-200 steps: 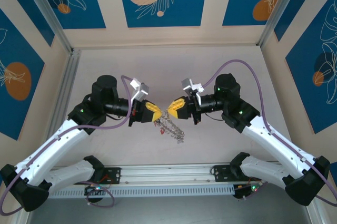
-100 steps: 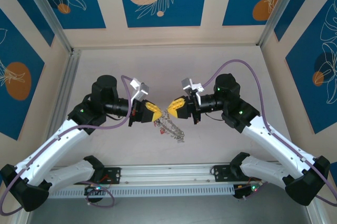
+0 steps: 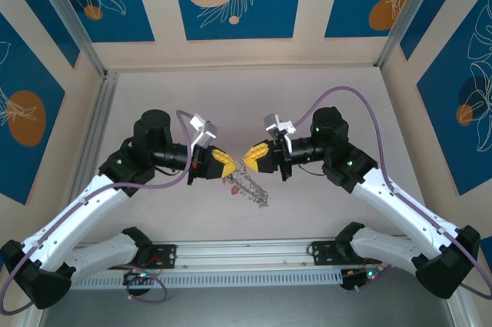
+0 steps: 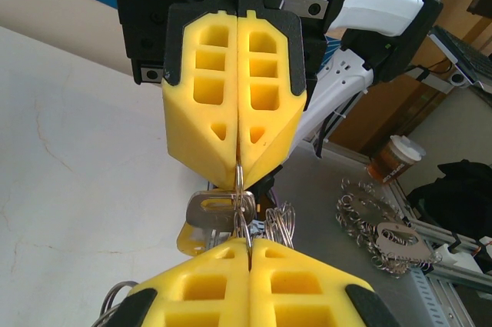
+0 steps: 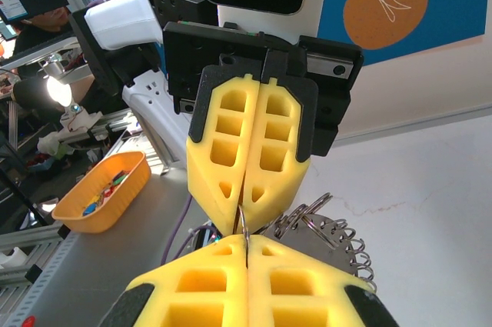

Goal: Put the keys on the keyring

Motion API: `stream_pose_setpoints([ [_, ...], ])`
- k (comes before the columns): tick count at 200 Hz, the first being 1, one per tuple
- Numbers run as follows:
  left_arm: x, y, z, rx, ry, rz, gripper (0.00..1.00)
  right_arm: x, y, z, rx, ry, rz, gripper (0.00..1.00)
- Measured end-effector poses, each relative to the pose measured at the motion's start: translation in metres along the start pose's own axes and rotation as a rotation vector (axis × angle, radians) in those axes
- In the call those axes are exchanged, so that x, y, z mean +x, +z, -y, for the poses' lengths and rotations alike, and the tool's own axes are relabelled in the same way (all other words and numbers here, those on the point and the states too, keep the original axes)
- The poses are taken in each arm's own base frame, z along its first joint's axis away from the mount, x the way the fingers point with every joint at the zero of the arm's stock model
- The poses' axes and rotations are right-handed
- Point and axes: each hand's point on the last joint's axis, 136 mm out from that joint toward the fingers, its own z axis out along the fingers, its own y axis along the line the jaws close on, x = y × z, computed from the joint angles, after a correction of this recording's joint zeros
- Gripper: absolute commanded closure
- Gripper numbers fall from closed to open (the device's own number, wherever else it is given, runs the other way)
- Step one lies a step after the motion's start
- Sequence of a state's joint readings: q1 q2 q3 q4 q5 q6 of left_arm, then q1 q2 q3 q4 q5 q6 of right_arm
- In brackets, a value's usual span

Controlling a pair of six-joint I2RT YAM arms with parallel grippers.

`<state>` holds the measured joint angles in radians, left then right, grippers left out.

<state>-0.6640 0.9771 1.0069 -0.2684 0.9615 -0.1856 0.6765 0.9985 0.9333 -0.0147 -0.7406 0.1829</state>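
Pale worktop inside a booth. The walls carry blue panels with orange discs and white leaf drawings. An aluminium rail runs along the near edge.

Left end effector: yellow fingers pressed flat together, no gap. Right end effector: the same, fully closed. The two meet nose to nose above mid-worktop, tips nearly touching. In both wrist views a thin wire loop of the keyring runs from one pair of tips into the other, and each end effector pinches it.

The keyring hangs just below and behind the tips, its rim of small loops plain in the right wrist view. I cannot tell whether its lower end touches the worktop.

One silver key sits beside the wire between the tips, with a yellow piece under it. From above, a red speck shows at the ring's left side.

More metal loops with a flat tag show toward the rail. Whether they join the keyring is unclear.
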Motion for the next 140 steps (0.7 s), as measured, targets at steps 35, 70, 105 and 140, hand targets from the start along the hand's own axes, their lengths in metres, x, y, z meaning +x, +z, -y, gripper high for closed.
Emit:
stream_pose_setpoints([
  [35, 0.0, 0.0, 0.0, 0.0, 0.0, 0.0, 1.0, 0.0, 0.0, -0.0001, -0.001, 0.0, 0.0, 1.0],
  [70, 0.0, 0.0, 0.0, 0.0, 0.0, 0.0, 1.0, 0.0003, 0.0, -0.0008, -0.005, 0.001, -0.001, 1.0],
  [105, 0.0001, 0.0001, 0.0, 0.0, -0.008, 0.0, 1.0, 0.0015, -0.0001, -0.0019, -0.011, 0.006, -0.006, 1.0],
  [140, 0.0003, 0.0006, 0.0003, 0.007, -0.017, -0.002, 1.0, 0.0017, -0.0001, -0.0032, -0.018, 0.006, -0.007, 1.0],
])
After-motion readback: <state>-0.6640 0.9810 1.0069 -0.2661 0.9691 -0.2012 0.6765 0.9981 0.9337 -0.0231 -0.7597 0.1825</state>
